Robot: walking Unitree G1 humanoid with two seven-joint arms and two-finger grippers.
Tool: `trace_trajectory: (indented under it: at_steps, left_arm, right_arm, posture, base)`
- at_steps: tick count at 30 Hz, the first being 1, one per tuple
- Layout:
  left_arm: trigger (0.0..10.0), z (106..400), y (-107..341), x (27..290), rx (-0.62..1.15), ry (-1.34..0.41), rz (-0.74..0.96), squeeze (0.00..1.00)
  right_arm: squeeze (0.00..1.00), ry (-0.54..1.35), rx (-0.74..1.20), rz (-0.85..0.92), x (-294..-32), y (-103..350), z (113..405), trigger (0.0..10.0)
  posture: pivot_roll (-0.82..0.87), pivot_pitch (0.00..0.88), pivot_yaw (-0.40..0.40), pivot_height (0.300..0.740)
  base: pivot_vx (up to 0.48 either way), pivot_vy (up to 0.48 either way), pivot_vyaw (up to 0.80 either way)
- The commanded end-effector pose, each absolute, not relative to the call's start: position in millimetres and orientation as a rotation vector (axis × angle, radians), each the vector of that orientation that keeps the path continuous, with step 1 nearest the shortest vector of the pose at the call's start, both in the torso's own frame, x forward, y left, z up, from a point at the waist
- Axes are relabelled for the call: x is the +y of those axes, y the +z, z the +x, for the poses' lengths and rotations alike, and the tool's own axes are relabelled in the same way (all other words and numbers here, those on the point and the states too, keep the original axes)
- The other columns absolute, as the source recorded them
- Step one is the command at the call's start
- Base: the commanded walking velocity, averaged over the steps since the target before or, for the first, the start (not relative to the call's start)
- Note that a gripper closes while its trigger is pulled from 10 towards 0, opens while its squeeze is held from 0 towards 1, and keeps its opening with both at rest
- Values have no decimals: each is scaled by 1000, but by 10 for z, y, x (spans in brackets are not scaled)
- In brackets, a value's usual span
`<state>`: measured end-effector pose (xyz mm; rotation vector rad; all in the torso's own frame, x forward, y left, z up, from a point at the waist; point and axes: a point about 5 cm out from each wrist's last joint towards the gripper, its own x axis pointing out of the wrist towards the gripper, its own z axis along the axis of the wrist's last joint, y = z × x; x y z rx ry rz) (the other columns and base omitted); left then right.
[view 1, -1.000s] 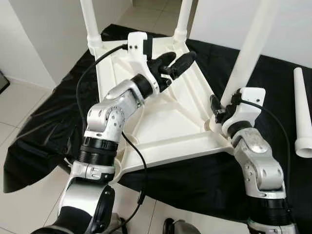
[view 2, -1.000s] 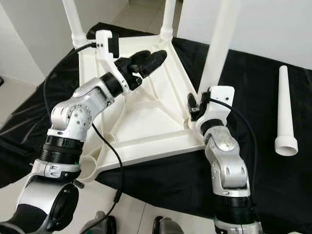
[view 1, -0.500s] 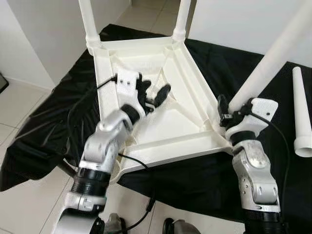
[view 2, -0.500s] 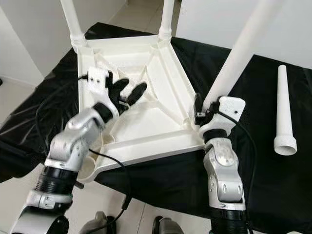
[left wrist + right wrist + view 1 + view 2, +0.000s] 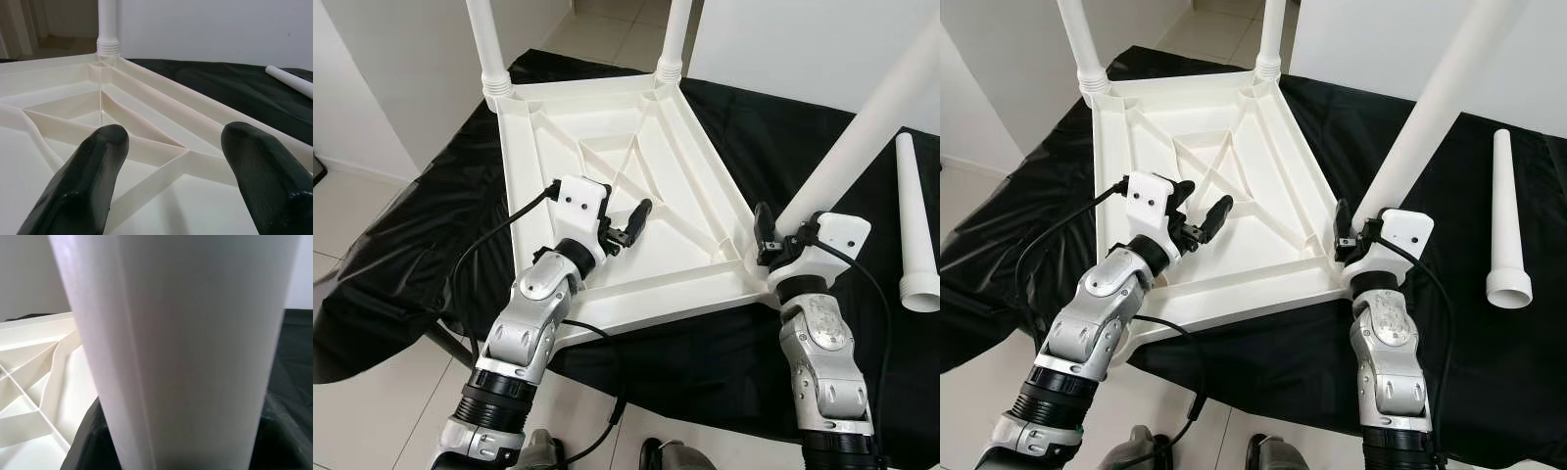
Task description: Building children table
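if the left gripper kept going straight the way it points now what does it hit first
Probably the raised ribs on the underside of the upturned table top. The left gripper is open and aimed low across that surface, towards the far-corner leg; depth is hard to judge.

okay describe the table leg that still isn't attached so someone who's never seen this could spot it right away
Start at the black cloth with the upturned white tabletop on it. Look past the right gripper, which clasps a slanting leg, to the cloth's right edge. The loose leg lies flat there, apart from the tabletop, while every other leg rises from a corner.
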<state>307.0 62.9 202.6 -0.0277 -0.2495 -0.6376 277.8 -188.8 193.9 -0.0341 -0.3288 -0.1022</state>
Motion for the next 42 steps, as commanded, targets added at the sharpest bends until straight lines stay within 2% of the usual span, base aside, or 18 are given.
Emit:
trace_trajectory:
  at_steps: [1, 18, 42]
  left_arm:
    - [10000, 3028, 1961, 601, -241, -649, 5, 0]
    - [10000, 2794, 1898, 419, -263, -830, 42, 0]
    - [10000, 2673, 1872, 380, -236, -915, 40, 0]
  right_arm:
    - [0, -135, -314, -46, -1963, 1881, 2758, 10000]
    - [0, -201, -315, -74, -2069, 1860, 2726, 10000]
    - [0, -201, -295, -68, -2041, 1786, 2619, 10000]
  posture:
    - [24, 124, -36, 740]
    - [16, 122, -40, 740]
    - [18, 163, -30, 740]
  base:
    - [0, 0, 0]
    - [0, 0, 0]
    - [0, 0, 0]
